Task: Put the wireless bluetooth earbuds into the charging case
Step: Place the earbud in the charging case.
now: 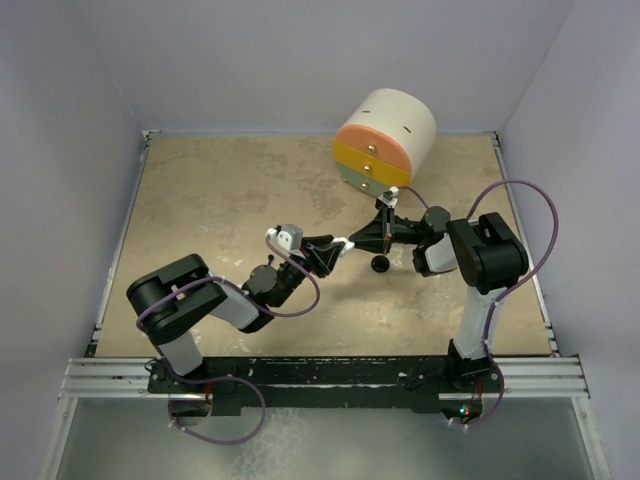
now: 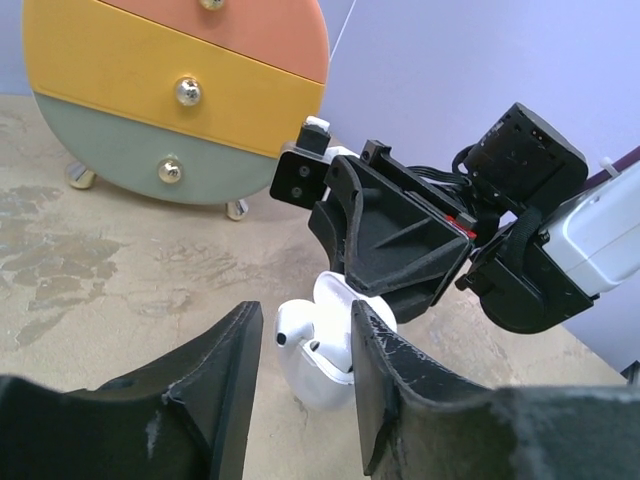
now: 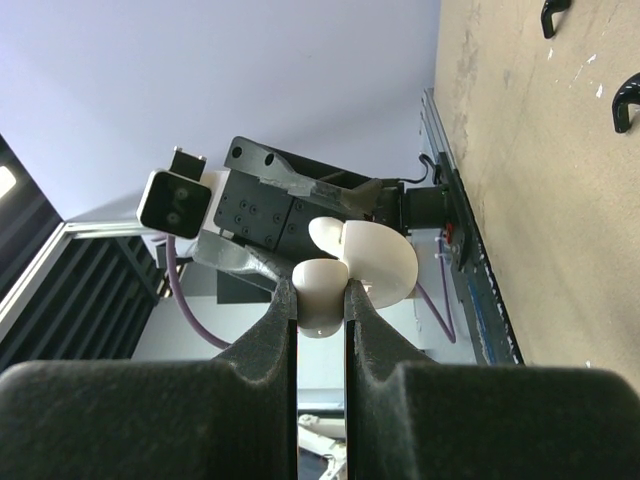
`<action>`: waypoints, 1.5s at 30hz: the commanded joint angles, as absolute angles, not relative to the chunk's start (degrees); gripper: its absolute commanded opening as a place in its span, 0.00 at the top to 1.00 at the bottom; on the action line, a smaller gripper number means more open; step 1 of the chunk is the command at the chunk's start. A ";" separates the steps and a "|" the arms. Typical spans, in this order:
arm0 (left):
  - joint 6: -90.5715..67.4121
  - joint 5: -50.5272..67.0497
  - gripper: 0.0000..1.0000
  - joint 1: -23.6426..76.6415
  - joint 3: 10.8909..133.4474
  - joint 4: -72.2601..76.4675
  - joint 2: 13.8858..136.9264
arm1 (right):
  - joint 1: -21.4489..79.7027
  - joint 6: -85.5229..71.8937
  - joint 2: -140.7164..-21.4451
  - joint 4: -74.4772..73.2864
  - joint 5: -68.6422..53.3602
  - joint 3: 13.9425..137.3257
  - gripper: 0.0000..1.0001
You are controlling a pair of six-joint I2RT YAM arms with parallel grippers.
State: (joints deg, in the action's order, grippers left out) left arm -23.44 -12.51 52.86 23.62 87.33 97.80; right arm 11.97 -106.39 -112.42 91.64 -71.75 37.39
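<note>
My right hand (image 3: 319, 300) pinches the white charging case aloft, my left hand (image 2: 305, 315) spread around it. Loosening too soon could drop it.

— Is the black thing (image 1: 380, 263) just in front of the drawer unit (image 1: 385, 140) open?
— Too small to tell from above. The white charging case is half hidden behind the fingers (image 2: 225, 390) of the left gripper (image 2: 303, 312).
</note>
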 commanded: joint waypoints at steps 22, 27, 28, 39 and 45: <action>-26.19 -27.69 0.30 52.20 25.89 66.56 78.43 | 12.04 -106.34 -110.82 136.98 -71.80 38.58 1.00; -25.17 -27.52 0.26 52.20 28.38 56.34 76.92 | 12.04 -106.22 -110.67 136.93 -71.89 38.59 1.00; -24.95 -27.49 0.26 52.23 28.93 54.37 76.66 | 12.04 -106.18 -110.77 136.93 -71.89 38.54 1.00; -25.18 -29.36 0.23 52.22 34.74 31.02 72.72 | 12.04 -105.91 -111.27 136.93 -72.06 38.28 1.00; -25.83 -27.01 0.23 52.21 37.75 24.26 73.49 | 12.04 -105.74 -111.38 136.93 -72.09 38.12 1.00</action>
